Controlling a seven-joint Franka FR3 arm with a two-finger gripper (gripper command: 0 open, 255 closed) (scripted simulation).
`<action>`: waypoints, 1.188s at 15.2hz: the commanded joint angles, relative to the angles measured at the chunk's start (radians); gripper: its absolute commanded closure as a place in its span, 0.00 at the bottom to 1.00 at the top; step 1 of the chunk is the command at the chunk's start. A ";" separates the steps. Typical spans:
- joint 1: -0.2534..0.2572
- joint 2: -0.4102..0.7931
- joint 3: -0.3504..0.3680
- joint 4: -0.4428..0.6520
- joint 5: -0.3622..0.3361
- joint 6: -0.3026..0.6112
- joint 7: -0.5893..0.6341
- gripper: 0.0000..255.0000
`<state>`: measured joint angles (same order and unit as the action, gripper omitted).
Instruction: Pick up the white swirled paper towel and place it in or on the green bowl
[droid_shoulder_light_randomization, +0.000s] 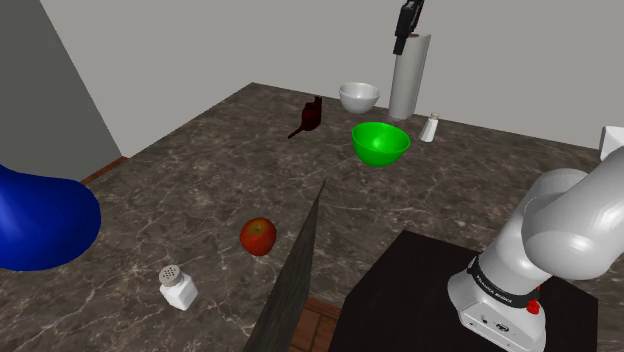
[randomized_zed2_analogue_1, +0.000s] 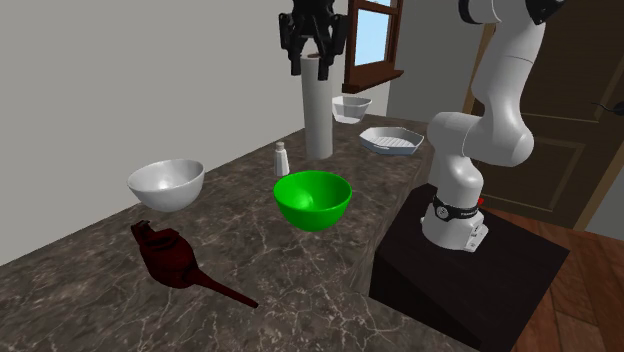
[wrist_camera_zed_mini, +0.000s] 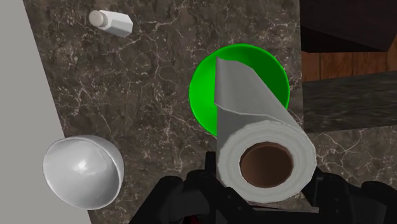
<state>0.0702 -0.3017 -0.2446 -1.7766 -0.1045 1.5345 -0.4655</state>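
- What is held by the pincer?
- The top of the tall off-white paper towel roll with its brown core is clasped between the widely parted fingers of the black gripper.
- Where is the roll found?
- It is seen upright over the dark marbled counter, just above the glossy green bowl and beside a small white shaker.

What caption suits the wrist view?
Gripper at the top of the paper towel roll, green bowl beneath it, white bowl and shaker on the marbled counter.

Glossy green bowl, veined stone-look counter — matt grey paper towel.
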 joint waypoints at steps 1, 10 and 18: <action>-0.001 -0.009 0.000 -0.037 -0.002 0.028 0.003 1.00; -0.005 -0.040 -0.002 -0.189 -0.010 0.150 0.012 1.00; -0.006 -0.046 -0.004 -0.226 -0.012 0.181 0.015 1.00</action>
<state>0.0646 -0.3473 -0.2480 -2.0025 -0.1170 1.7155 -0.4509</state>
